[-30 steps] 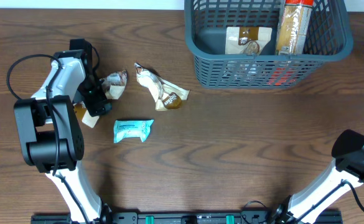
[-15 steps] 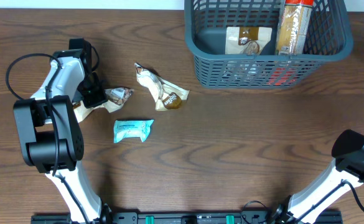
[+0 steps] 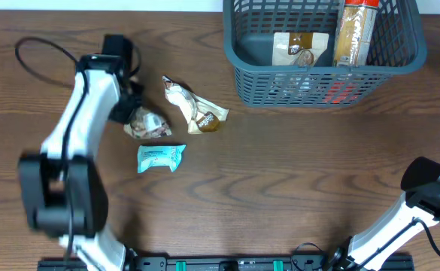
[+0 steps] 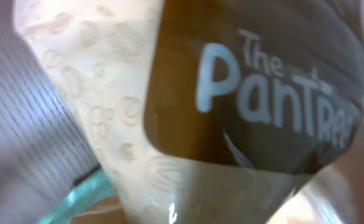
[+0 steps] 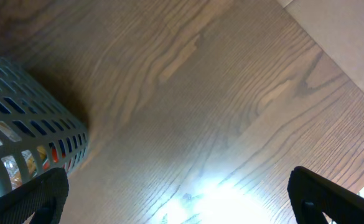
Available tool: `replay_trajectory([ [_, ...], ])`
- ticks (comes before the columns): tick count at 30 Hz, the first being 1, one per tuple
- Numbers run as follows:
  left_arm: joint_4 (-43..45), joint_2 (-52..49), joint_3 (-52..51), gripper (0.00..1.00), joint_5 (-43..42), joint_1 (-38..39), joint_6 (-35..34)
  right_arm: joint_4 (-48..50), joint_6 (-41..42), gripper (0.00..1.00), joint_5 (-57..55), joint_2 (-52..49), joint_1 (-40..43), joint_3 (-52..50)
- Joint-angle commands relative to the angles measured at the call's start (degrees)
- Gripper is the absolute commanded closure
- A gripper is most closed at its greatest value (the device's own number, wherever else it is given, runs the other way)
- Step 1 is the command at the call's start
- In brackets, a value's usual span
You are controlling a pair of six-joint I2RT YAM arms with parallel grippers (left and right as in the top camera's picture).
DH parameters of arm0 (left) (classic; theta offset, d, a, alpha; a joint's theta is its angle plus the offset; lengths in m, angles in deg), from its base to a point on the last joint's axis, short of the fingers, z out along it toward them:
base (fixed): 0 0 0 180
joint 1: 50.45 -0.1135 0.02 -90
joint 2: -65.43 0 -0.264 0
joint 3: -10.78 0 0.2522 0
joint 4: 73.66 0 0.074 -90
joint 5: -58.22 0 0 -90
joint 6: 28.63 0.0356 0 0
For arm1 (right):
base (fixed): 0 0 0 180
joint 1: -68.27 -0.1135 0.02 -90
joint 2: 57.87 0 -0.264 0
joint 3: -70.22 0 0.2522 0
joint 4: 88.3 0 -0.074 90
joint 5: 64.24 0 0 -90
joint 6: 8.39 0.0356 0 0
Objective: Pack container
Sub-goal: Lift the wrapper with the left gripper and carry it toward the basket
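Firmly, my left gripper (image 3: 135,114) clamps the crinkly cream-and-brown plastic snack packet (image 4: 188,112): likely light, slippery, best pinched at its seam; right gripper (image 5: 178,198) gapes.

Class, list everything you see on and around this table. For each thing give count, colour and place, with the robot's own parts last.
container: one, dark grey-blue, table's far right
beige packet: one, beige-brown, inside container
tall packet: one, yellowish with red top, inside container
held packet: one, brown and white, left of centre
crumpled packet: one, white and brown, right of held packet
blue packet: one, teal-blue, nearer than both
table: one, brown wood
left gripper: one, black, shut on held packet
right gripper: one, black, open over bare table
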Motion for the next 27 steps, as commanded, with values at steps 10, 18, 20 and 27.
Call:
replay_trajectory([
  [10, 11.2, 23.8, 15.5, 0.94, 7.8, 20.9, 23.3, -0.1, -0.5, 0.01, 0.0, -0.5, 0.3, -0.2],
  [18, 34.6, 20.2, 16.9, 0.94, 7.8, 31.0, 23.7, -0.1, -0.5, 0.01, 0.0, -0.5, 0.3, -0.2],
  [20, 41.2, 18.2, 16.9, 0.94, 7.8, 31.3, 23.5, -0.1, -0.5, 0.01, 0.0, -0.5, 0.3, -0.2],
  [27, 53.2, 9.4, 16.9, 0.94, 7.8, 31.3, 16.2, -0.1, -0.5, 0.01, 0.0, -0.5, 0.3, -0.2],
])
